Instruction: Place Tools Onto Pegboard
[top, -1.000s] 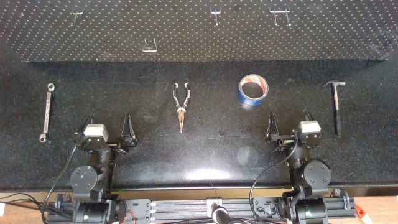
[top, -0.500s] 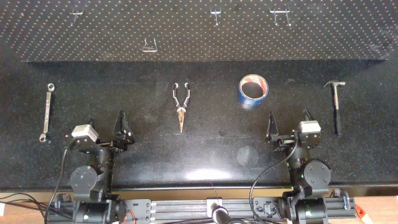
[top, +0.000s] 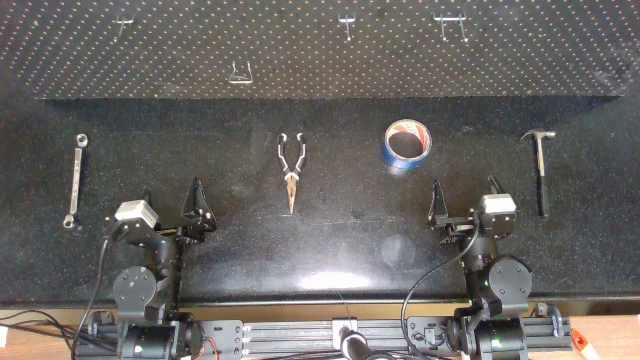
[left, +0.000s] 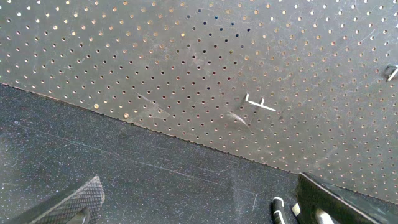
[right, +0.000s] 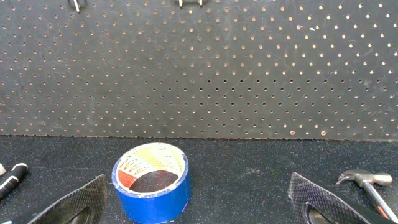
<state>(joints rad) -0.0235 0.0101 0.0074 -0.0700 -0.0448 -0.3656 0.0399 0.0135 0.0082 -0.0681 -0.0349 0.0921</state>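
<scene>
**No tool on the board yet: both claws empty, 4 tools on the tabletop**

Left claw (top: 170, 205) has its fingers apart w/ nothing between them. It sits low near its base, between the wrench (top: 74, 181) and the pliers (top: 291, 170). Right claw (top: 466, 200) is also spread and empty, just short of the tape roll (top: 407, 145), w/ the hammer (top: 541, 170) off to its outer side. All four tools lie on the tabletop (top: 200, 130), well apart from each other, in a row in front of the pegboard (top: 320, 60). The hooks (top: 240, 72) are bare, so the task looks barely begun.

Risks from here, as I judge them:
- Wrench: thin and flat on the tabletop. The fingers may scrape or slide off instead of getting under it.
- Pliers: the handles lie slightly open. A pinch on one handle could let the other swing, which makes hanging awkward.
- Tape roll: it rests flat, opening up. A squeeze across the outside could pop it loose or set it rolling. A grip on the wall through the core is prob. safer.
- Hammer: head-heavy. Grabbed far down the handle it may pivot in the grip and miss its hook.
- Hooks: small and thin. A slightly off approach could knock a hook or push the tool into the board, and a tool let go early would fall.
</scene>
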